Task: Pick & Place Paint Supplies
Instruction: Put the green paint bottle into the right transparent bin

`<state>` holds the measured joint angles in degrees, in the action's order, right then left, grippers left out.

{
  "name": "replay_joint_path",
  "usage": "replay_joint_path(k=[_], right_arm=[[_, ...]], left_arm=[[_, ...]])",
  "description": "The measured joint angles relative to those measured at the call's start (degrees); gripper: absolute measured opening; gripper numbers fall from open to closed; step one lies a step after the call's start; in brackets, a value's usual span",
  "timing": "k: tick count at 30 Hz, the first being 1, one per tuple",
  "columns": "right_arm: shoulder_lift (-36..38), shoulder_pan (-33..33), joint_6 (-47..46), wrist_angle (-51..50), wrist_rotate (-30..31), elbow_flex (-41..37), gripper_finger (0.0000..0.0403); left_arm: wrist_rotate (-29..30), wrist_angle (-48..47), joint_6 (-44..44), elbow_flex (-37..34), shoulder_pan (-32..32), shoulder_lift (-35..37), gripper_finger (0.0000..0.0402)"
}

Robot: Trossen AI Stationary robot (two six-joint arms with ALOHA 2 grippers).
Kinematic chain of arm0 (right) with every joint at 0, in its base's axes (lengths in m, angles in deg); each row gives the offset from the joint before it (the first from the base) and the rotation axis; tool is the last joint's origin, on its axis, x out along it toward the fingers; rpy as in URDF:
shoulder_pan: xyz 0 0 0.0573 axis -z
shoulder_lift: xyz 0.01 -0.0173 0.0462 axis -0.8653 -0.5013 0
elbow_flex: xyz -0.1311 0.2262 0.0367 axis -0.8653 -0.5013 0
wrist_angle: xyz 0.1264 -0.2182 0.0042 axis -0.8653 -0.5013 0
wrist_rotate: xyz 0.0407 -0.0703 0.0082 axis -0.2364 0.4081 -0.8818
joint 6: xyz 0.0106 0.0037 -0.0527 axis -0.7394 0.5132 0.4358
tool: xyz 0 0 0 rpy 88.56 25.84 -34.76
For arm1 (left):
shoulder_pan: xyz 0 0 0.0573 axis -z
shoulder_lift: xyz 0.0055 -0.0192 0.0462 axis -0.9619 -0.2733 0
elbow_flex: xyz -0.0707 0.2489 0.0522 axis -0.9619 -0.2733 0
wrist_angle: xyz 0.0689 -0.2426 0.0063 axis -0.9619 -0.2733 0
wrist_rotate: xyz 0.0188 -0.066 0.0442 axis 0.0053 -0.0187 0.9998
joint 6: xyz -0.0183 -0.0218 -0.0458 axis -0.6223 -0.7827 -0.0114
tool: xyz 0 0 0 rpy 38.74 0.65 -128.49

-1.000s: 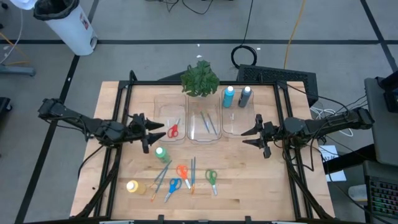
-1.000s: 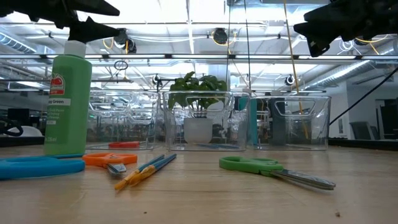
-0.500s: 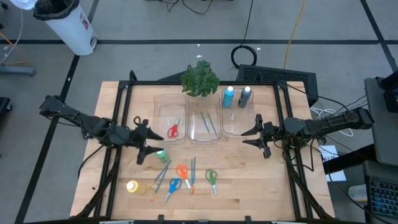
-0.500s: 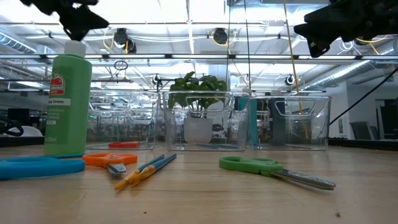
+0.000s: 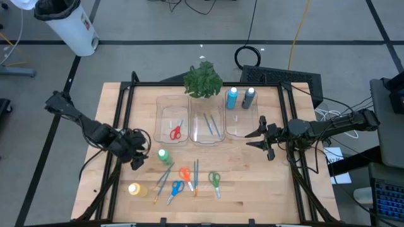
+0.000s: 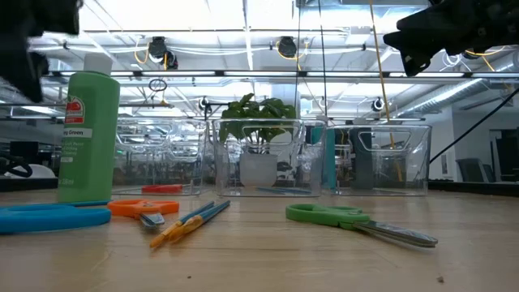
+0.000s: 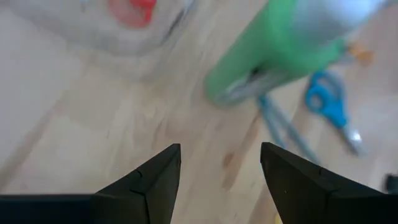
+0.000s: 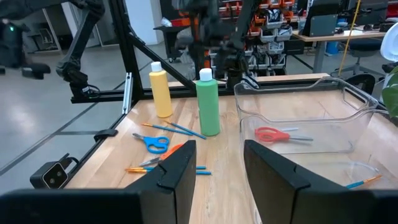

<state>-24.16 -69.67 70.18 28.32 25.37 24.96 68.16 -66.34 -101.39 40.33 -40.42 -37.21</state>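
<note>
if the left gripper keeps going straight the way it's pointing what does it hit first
Probably the green bottle: the open, empty left gripper aims at its base. Depth is unclear, so it might meet the table just short of it.

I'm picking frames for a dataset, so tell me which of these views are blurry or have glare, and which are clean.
Left wrist view: smeared throughout, the green paint bottle and blue scissors soft, only the open left gripper crisp. Low view: bright ceiling lights behind, reflections across the clear bins, a dark blur at the upper left edge. Right wrist view: sharp near the red scissors, softer far off. High view: even, clean.
</note>
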Motion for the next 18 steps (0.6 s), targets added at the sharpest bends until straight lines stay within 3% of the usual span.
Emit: replay_joint_path(k=[5,9,18], right_arm=[[-0.01,0.0,0.0,0.0,-0.02,0.0,0.0125],[0.0,0.0,0.0,0.02,-0.02,0.0,0.0125],[-0.03,0.0,0.0,0.02,0.0,0.0,0.0125]], left_arm=[[-4.8,4.03,-5.28,-6.02,1.6,-3.05,0.023],[-5.3,10.61,-6.21,-10.47,2.03,-5.18,0.023],[-4.36,23.77,4.46,-15.48,2.05,-8.97,0.023]])
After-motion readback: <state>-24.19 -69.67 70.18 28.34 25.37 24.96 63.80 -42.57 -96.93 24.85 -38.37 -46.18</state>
